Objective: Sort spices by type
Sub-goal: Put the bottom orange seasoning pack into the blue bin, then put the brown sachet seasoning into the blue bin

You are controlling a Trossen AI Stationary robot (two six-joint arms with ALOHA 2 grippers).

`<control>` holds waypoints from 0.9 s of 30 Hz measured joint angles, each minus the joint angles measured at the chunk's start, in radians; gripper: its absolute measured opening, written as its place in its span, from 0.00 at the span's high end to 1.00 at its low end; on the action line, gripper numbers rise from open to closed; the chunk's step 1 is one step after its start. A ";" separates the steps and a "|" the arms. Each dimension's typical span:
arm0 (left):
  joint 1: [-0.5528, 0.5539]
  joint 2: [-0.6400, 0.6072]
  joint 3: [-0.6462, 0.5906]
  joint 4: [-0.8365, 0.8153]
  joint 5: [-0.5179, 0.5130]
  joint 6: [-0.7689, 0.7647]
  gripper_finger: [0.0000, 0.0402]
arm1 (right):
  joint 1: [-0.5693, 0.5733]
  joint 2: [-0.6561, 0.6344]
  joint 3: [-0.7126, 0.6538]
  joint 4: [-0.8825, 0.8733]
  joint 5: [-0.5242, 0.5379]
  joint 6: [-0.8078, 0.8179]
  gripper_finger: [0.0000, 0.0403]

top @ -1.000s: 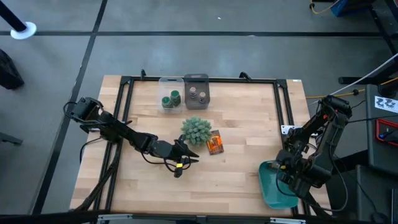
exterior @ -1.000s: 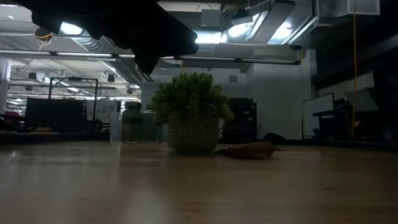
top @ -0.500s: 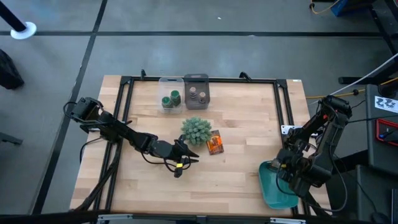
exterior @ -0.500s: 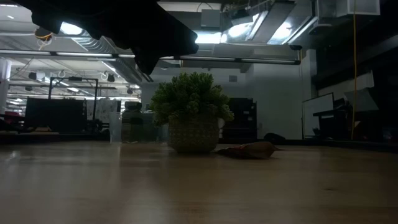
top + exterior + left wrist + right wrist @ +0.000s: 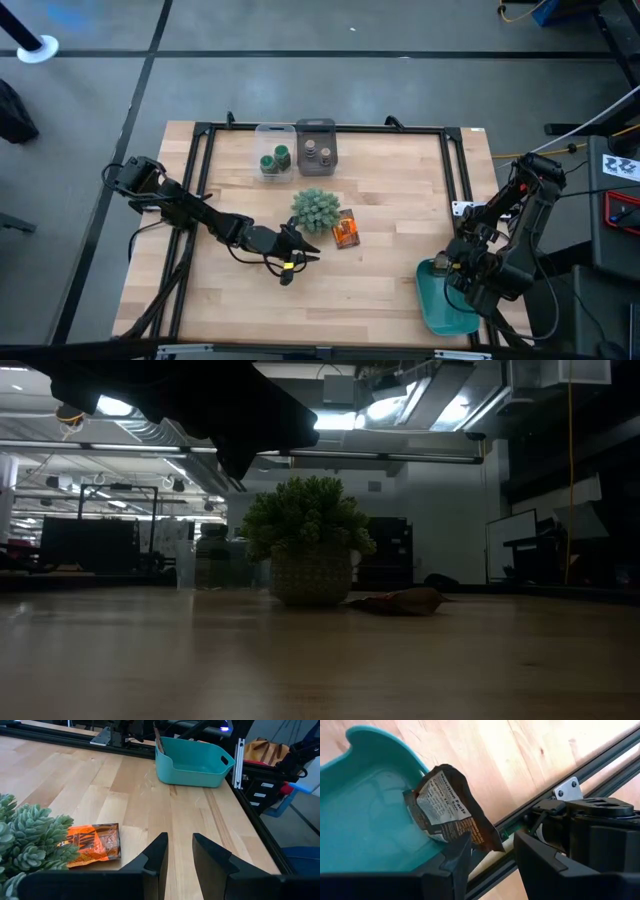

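Observation:
Two green spice jars [image 5: 272, 160] stand in a clear box [image 5: 275, 128] at the table's far side. Two grey-brown ones [image 5: 317, 152] stand in the grey box [image 5: 316, 123] beside it. My left gripper [image 5: 308, 255] [image 5: 179, 837] hovers open near the table's middle, with nothing between its fingers. My right gripper [image 5: 445, 270] [image 5: 492, 837] points down, open, over the teal bin [image 5: 365, 820] at the near right. A crumpled dark brown packet [image 5: 447, 802] stands in that bin, its upper end rising between the fingers. My right gripper stands open around the brown packet's upper end [image 5: 482, 837], coming at it from above. That end lies close by one finger [image 5: 457, 862], with a clear gap to the other. Whether the finger touches the packet I cannot tell.
A spiky pale-green plant [image 5: 316, 208] [image 5: 308, 535] and an orange snack packet [image 5: 346, 230] [image 5: 95, 842] sit on the wood just beyond my left gripper. A black rail frame [image 5: 455, 170] borders the table. Bare wood lies between the centre and the bin [image 5: 192, 770].

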State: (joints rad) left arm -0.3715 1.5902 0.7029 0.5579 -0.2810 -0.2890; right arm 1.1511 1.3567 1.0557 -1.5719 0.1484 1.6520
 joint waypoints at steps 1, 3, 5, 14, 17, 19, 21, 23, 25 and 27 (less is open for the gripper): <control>0.000 0.000 0.000 0.000 0.000 0.000 0.81 | 0.000 0.000 0.005 0.000 0.002 0.000 0.63; 0.000 0.000 0.000 0.000 0.000 0.000 0.81 | 0.000 0.000 0.029 0.000 0.029 0.000 0.63; 0.000 0.000 0.000 0.000 0.000 0.000 0.81 | 0.000 0.000 0.067 0.000 0.084 0.000 0.63; 0.000 0.000 0.000 0.018 -0.021 0.000 0.81 | 0.000 -0.001 0.199 0.041 0.477 -0.002 0.63; 0.000 0.009 0.000 0.049 -0.022 0.004 0.81 | -0.001 -0.001 0.199 0.076 0.590 -0.012 0.63; 0.000 0.023 0.000 0.078 -0.022 0.044 0.81 | -0.010 0.000 0.199 0.097 0.623 -0.028 0.63; 0.000 0.045 0.005 0.106 -0.022 0.092 0.81 | -0.029 0.000 0.199 0.122 0.627 -0.054 0.63; -0.002 0.073 0.031 0.107 -0.022 0.116 0.81 | -0.054 0.000 0.199 0.151 0.628 -0.091 0.63; -0.003 0.106 0.076 0.097 -0.022 0.150 0.81 | -0.088 0.001 0.199 0.187 0.629 -0.150 0.63; -0.004 0.145 0.138 0.047 -0.021 0.203 0.81 | -0.125 0.001 0.199 0.221 0.629 -0.225 0.63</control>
State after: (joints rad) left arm -0.3756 1.7353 0.8407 0.6047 -0.3023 -0.0859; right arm 1.0265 1.3579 1.2548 -1.3506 0.7772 1.4267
